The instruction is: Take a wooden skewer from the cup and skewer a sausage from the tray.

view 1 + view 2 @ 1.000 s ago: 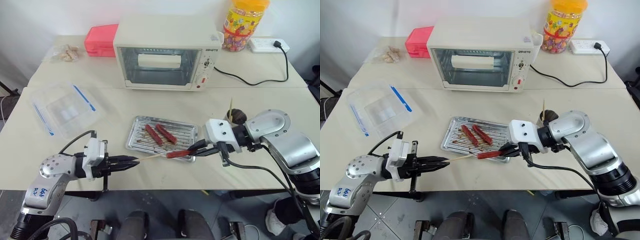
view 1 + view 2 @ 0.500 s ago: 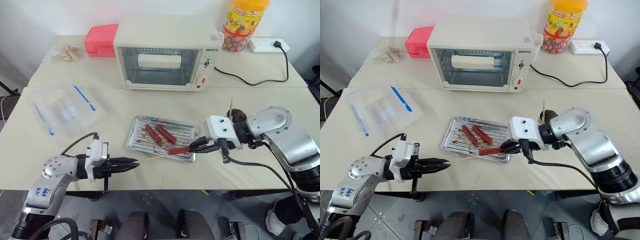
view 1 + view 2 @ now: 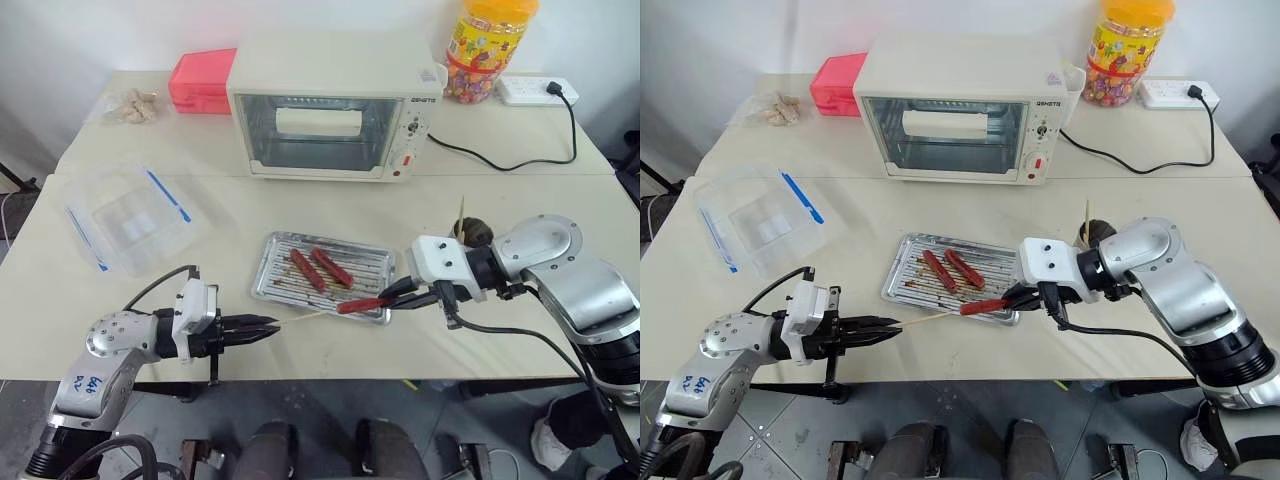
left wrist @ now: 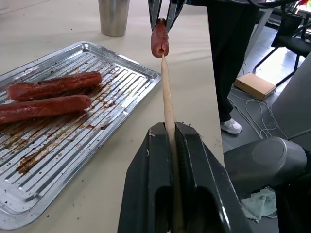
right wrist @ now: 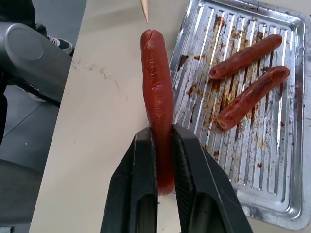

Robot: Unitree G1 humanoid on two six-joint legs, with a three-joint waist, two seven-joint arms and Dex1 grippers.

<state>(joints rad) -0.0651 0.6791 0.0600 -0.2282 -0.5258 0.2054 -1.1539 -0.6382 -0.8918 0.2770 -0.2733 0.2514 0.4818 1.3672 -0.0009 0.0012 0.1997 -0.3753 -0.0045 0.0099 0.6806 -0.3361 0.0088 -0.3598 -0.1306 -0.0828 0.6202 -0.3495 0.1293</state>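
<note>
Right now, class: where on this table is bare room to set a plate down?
Free: between the tray and oven, and right of the cup, below the cable. Crowded: the front edge, where both grippers meet, and the clear box at left.

The back end of the wooden skewer (image 4: 167,104) is hidden between the left gripper's (image 4: 171,130) fingers. Its tip does not yet touch the sausage (image 5: 157,109). The near end of that sausage is hidden inside the right gripper (image 5: 163,132). The cup (image 4: 113,14) is cut off by the picture's edge in the left wrist view, and the right arm hides most of it from the head.
</note>
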